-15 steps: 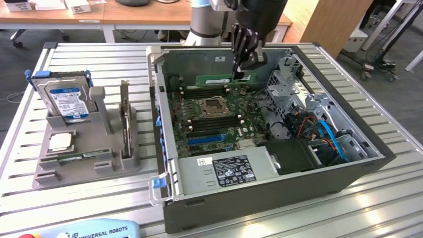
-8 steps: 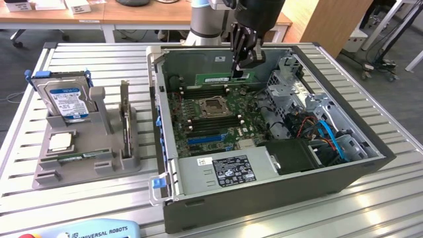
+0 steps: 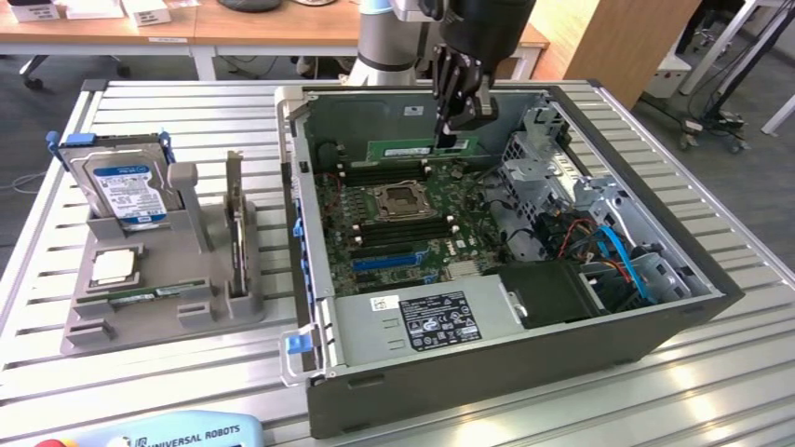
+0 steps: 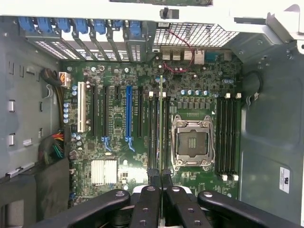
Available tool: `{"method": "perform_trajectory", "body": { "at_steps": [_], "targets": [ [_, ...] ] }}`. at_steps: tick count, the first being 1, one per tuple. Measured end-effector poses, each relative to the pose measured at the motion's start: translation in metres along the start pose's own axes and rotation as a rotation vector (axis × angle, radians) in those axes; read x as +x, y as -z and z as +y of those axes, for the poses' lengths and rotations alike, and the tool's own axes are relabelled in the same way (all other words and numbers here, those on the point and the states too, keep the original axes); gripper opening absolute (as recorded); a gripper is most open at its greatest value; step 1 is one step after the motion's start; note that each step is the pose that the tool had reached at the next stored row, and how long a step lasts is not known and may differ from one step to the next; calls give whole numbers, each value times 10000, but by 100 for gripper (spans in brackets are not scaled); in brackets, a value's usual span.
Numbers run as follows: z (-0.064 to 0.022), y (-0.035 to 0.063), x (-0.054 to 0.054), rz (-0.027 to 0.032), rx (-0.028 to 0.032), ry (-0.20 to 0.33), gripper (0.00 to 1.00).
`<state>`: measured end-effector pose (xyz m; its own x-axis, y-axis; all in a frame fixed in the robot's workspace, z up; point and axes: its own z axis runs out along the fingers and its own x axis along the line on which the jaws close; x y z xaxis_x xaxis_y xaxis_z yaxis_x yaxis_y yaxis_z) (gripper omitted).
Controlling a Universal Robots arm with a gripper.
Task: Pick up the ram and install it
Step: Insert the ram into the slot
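My gripper [image 3: 456,128] is shut on the ram [image 3: 404,148], a long green stick that I hold level partway along its length. It hangs inside the open computer case [image 3: 695,279], above the far part of the motherboard [image 3: 372,219]. In the wrist view the ram [image 4: 161,118] appears edge-on as a thin line running out from the gripper [image 4: 161,178]. It lies over the black memory slots [image 4: 157,135] beside the processor socket [image 4: 191,142]. More slots [image 4: 227,135] sit on the socket's other side. I cannot tell whether the ram touches a slot.
A grey holder [image 3: 155,312] on the exterior view's left carries a hard drive [image 3: 125,182], a silver processor chip [image 3: 114,265] and an upright card [image 3: 234,219]. The case also holds a power supply [image 3: 423,321], a drive cage [image 3: 559,182] and blue cables [image 3: 627,261].
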<state>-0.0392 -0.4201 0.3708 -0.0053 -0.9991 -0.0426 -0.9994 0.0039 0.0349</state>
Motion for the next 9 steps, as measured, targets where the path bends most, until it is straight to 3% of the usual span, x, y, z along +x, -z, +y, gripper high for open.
{"method": "perform_trajectory", "body": {
  "at_steps": [9],
  "targets": [
    [-2, -64, 3, -1, 0, 0, 12]
  ]
}}
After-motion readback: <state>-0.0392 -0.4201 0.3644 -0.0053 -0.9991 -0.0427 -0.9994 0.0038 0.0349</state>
